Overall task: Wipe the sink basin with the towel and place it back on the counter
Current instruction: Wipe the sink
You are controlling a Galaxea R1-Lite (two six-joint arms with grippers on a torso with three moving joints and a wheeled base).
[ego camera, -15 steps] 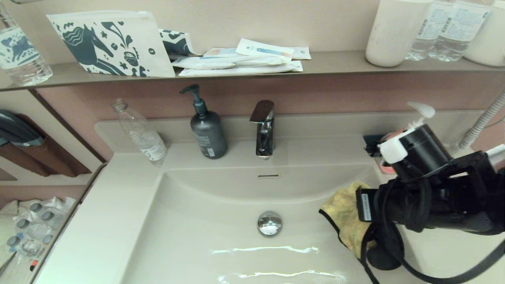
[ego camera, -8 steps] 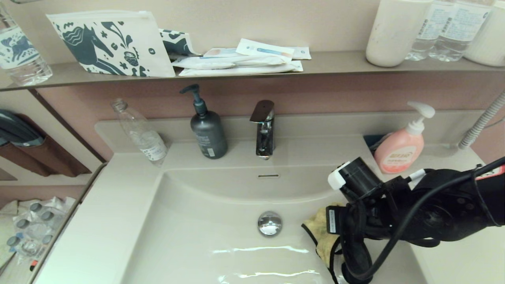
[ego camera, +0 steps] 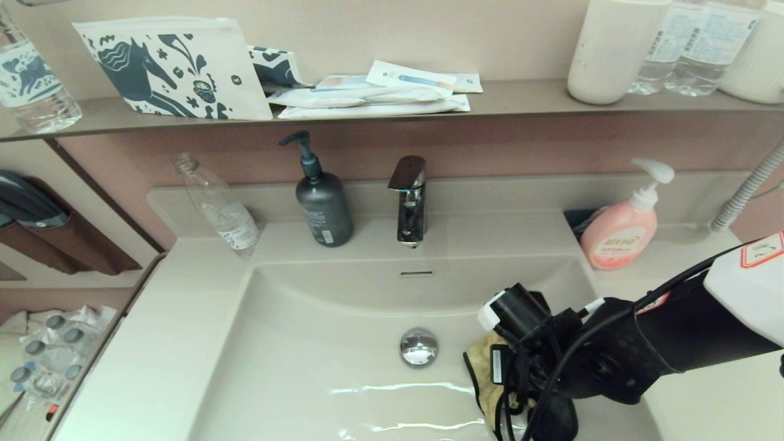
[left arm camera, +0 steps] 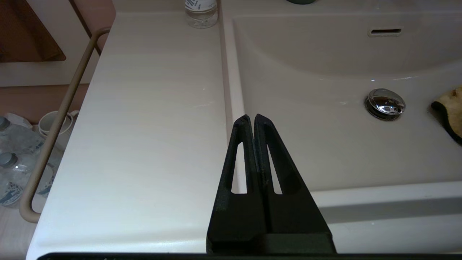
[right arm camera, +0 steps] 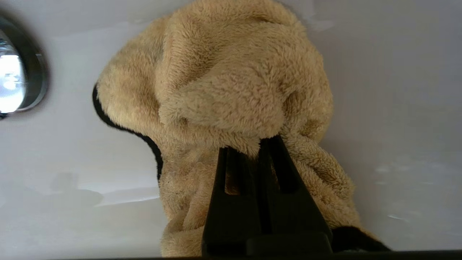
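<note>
The mustard-yellow towel [ego camera: 481, 373] with black trim lies bunched on the floor of the glossy off-white sink basin [ego camera: 318, 361], just right of the chrome drain plug [ego camera: 419, 346]. My right gripper [right arm camera: 252, 144] is shut on a fold of the towel [right arm camera: 223, 83], which presses against the basin floor. The right arm reaches in from the right and hides most of the cloth in the head view. My left gripper [left arm camera: 251, 117] is shut and empty, parked over the front left rim where the counter [left arm camera: 151, 119] meets the basin. The towel's edge [left arm camera: 449, 108] shows in the left wrist view.
A faucet [ego camera: 409, 199], a grey pump bottle [ego camera: 321, 199] and a clear empty bottle [ego camera: 217, 205] stand at the back of the counter. A pink soap dispenser [ego camera: 621, 229] stands at the back right. A brown-grey shelf [ego camera: 520, 98] above holds pouches, packets and bottles.
My right arm has dropped from the basin's right rim and moved left into the bowl, lowering the towel onto the basin floor. The left gripper is not seen earlier.
</note>
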